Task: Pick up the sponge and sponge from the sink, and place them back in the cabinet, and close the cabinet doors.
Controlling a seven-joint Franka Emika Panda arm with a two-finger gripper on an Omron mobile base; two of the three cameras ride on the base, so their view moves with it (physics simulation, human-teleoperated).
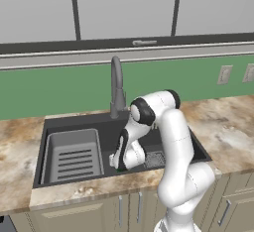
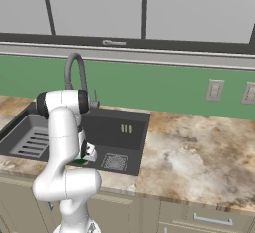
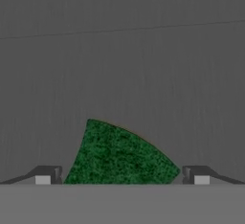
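A dark green sponge (image 3: 119, 156) lies on the dark floor of the sink (image 1: 74, 122), right below my hand. My gripper (image 3: 122, 179) is open, with one fingertip on each side of the sponge and hardly any gap to either. In the base views the arm bends down into the basin and the gripper (image 1: 119, 164) hangs low near the front wall. A green and yellow sliver of the sponge (image 2: 78, 163) peeks out beside the gripper (image 2: 84, 158). Cabinet doors show below the counter.
A light grey ribbed rack (image 1: 72, 154) fills the sink's left half. The gooseneck faucet (image 1: 116, 87) rises behind the arm. A drain grate (image 2: 114, 162) sits to the right of the hand. Marble counter (image 2: 199, 152) spreads right, under a grey window with dark frames.
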